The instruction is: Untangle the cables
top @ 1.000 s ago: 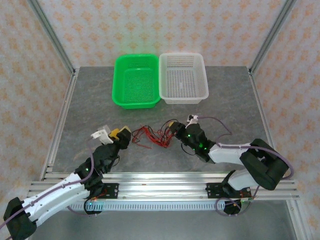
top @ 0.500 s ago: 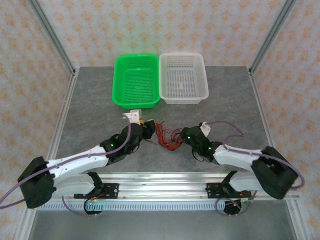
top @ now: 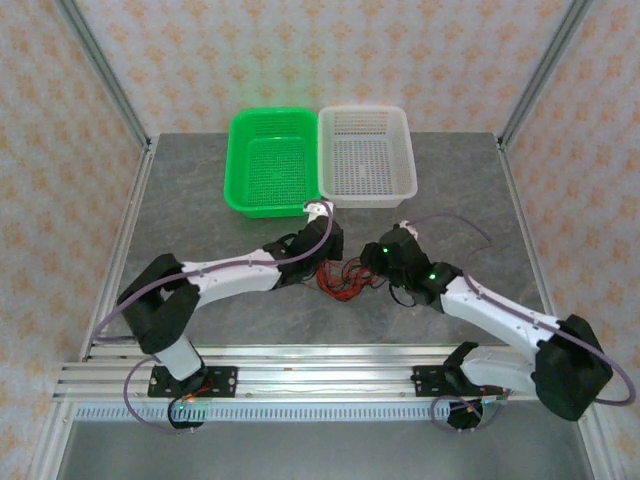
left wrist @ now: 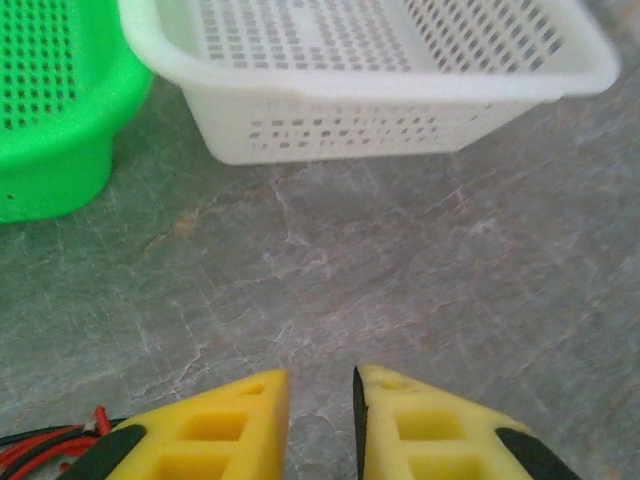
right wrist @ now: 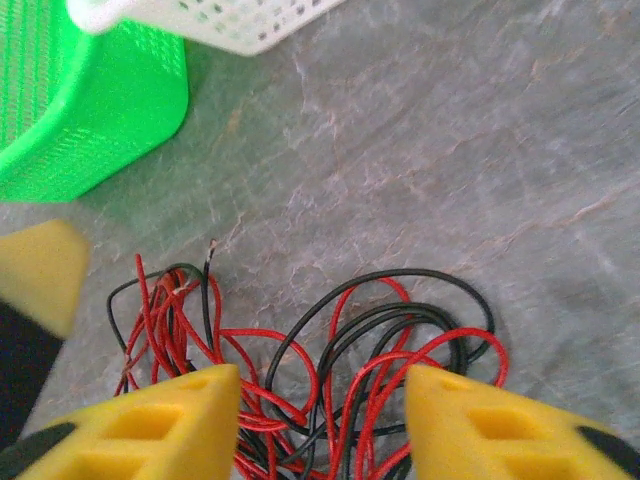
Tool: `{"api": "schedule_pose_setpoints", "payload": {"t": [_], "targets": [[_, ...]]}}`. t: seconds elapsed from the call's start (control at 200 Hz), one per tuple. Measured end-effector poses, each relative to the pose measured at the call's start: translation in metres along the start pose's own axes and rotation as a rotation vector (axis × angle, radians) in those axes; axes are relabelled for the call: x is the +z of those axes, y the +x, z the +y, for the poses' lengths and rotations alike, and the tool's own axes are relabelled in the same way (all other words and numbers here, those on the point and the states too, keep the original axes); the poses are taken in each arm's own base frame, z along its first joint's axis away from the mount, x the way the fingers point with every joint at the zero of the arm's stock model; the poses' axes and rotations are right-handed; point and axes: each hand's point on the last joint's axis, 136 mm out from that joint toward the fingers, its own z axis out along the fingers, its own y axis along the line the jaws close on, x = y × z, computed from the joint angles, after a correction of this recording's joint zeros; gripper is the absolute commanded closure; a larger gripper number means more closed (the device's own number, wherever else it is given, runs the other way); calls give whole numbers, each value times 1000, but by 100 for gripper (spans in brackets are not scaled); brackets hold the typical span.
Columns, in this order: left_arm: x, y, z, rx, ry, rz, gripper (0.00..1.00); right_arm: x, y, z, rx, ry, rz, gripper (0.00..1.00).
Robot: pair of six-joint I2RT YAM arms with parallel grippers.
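Grey stone-patterned counter (top: 200,200), hemmed by pale floral wallpaper and aluminium posts. At the far middle, green basket (top: 272,160) on the left, touching white basket (top: 365,155) on its right.

From the near left edge, left arm (top: 230,275) stretched diagonally to the counter's middle, ending just in front of the line where the two baskets meet. Left hand (left wrist: 320,378) low over bare counter, pointed at the white basket's near wall. Yellow fingers (left wrist: 240,420) drawn close, a slim gap between them, gripping nothing that shows. A few red strands at the lower left corner of the left wrist view, just outside the left finger; cannot tell whether touching.

At centre, cables (top: 345,282): loose tangle of thin red and black wires, flat on the counter, apart from the baskets, lying between the two hands.

Right hand (right wrist: 318,372) above the tangle, fingers about half open, loops of wire lying beneath and between them, none pinched. One yellow finger of the left hand at the left edge of the right wrist view, near the tangle's left loops.

Right arm (top: 500,315) reaching in from the near right edge, small green lights lit near its wrist.
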Motion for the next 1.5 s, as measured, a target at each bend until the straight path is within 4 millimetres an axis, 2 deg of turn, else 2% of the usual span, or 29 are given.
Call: {"api": "schedule_pose_setpoints", "payload": {"t": [0.08, 0.155, 0.3, 0.46, 0.556, 0.616, 0.726, 0.901, 1.216, 1.301, 1.502], "targets": [[14, 11, 7, 5, -16, 42, 77, 18, 7, -7, 15, 14, 62, 62], [25, 23, 14, 9, -32, 82, 77, 36, 19, -18, 22, 47, 124, 58], [37, 45, 26, 16, -63, 147, 77, 62, 44, -34, 9, 105, 225, 57], [34, 74, 46, 20, -110, 207, 76, 71, 41, -30, -41, 135, 211, 58], [25, 95, 68, 19, -166, 245, 76, 72, 41, -31, -94, 176, 198, 58], [18, 99, 77, 8, -190, 243, 76, 71, 40, -35, -117, 205, 186, 59], [1, 108, 95, -15, -231, 245, 76, 69, 36, -45, -146, 263, 162, 60], [-16, 116, 110, -77, -250, 226, 76, 65, 29, -56, -165, 327, 133, 60], [-24, 119, 129, -164, -270, 185, 76, 58, -5, -95, -90, 455, 73, 61], [-23, 116, 132, -175, -274, 176, 76, 58, -16, -94, -71, 456, 55, 61], [-29, 112, 146, -183, -318, 177, 75, 53, -36, -72, -64, 400, 10, 61]]}}
